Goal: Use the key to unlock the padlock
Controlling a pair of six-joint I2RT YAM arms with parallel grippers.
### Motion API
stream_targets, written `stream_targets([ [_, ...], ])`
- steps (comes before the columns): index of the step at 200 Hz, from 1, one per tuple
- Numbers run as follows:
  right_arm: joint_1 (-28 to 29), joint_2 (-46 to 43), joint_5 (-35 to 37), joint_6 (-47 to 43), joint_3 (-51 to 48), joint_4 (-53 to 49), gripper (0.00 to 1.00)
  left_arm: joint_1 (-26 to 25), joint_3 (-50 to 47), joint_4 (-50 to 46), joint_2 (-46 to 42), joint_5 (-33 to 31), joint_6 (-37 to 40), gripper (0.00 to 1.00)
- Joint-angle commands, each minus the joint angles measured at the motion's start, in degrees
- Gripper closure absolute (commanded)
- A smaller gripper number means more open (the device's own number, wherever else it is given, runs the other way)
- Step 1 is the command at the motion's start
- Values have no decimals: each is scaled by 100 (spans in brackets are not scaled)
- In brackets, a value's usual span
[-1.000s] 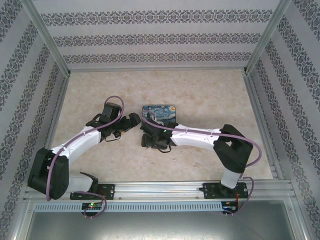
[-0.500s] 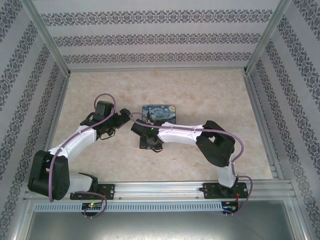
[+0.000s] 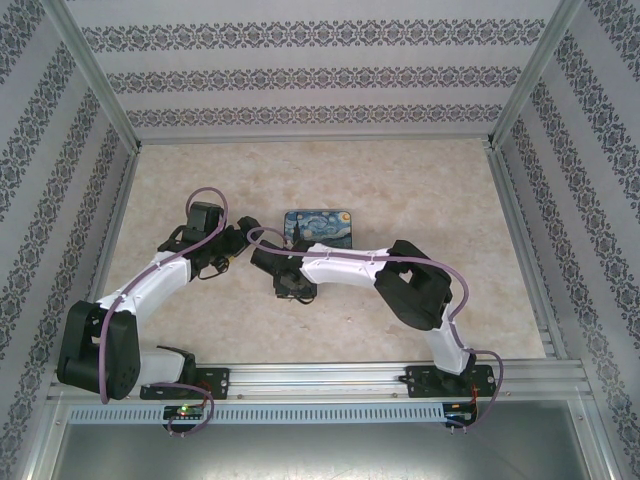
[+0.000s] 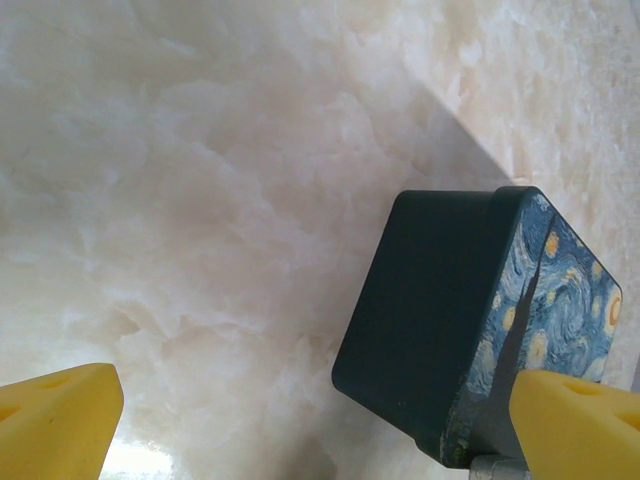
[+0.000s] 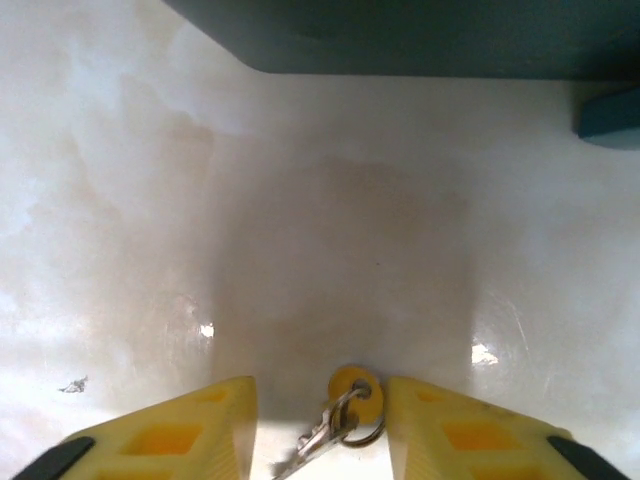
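- The right gripper [image 5: 320, 402] hangs low over the table [image 5: 140, 200]. Its yellow fingertips [image 5: 200, 425] stand apart, with a gap on either side of the key [image 5: 318, 438].
- In the right wrist view the key lies at 6 o'clock, right between the tips. Its ring and small yellow tag [image 5: 356, 386] point to 12 o'clock.
- The key's blade runs down toward 7 o'clock and off the frame edge, so its long axis lies roughly along the fingers, not across them.
- Neither pad appears to touch the metal yet. I judge that closing here would catch the ring end rather than the blade.
- A teal corner at 2 o'clock, just beside the painted tin [image 5: 400, 30], is probably the padlock [image 5: 610, 115], though too little shows to be sure. It lies well apart from the key.
- The left gripper [image 4: 315, 425] has its fingers spread wide and holds nothing. The tin's corner sits at its 4 o'clock.
- The right arm is plainly nearer the key, so picking it up is the right arm's job.
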Motion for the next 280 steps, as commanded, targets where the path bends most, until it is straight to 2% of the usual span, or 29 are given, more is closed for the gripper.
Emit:
stream_targets([
  [1,73,130,10,211,-138,-268,69,68,-26,181,1,158,-48,0],
  [43,57,-403,100,360,-776,-37,100,82,-8,195,-16,311,-57,0],
  [107,-53,-1926,315,736,-2190,347,100,68,48,309,18,693,-27,0],
  [155,-337,-2751,97,840,-3047,915,100,-79,63,520,19,1038,-288,0],
  [201,-647,-3374,-124,711,-3391,1344,100,-685,-23,1120,62,1180,-939,0],
  [241,-930,-3881,-538,810,-3873,2101,100,-1268,-108,1785,219,1150,-1635,0],
  [280,-1075,-4256,-667,910,-4140,2536,100,-1583,-176,2339,307,1017,-2508,5],
])
